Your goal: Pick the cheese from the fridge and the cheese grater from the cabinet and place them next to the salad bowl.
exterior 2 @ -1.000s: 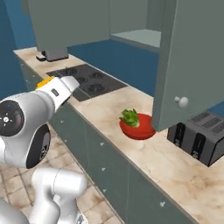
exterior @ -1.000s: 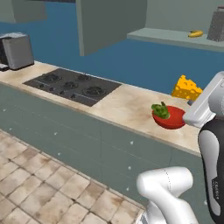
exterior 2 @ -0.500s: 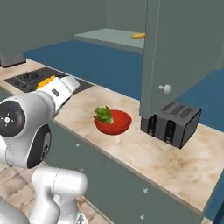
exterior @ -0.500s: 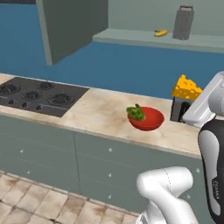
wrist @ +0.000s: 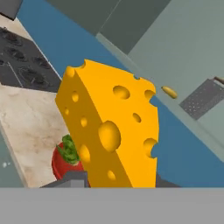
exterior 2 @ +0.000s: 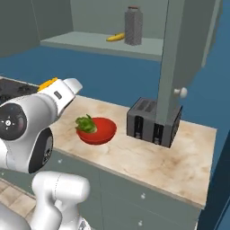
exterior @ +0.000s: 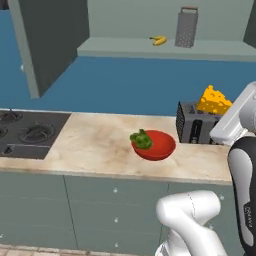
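My gripper (wrist: 115, 180) is shut on the cheese (wrist: 111, 131), a yellow-orange wedge with holes held in the air. From the left base view the cheese (exterior: 214, 100) hangs over the toaster (exterior: 196, 123), to the right of the red salad bowl (exterior: 155, 145) with green leaves. That bowl (exterior 2: 97, 130) rests on the counter. The grey cheese grater (exterior: 186, 27) stands upright on the shelf of the open cabinet (exterior: 125, 48), beside a banana (exterior: 159, 40). The fridge is out of view.
The dark toaster (exterior 2: 152, 122) stands right of the bowl under the open cabinet door (exterior 2: 186, 58). Another open door (exterior: 47, 40) hangs at the left. A black cooktop (exterior: 25, 132) lies at the counter's left end. Bare counter (exterior: 95, 137) lies between cooktop and bowl.
The whole picture has shifted as the base drove along the counter; bowl, toaster and cabinet shelf now sit more centred. The cheese stays held in the gripper.
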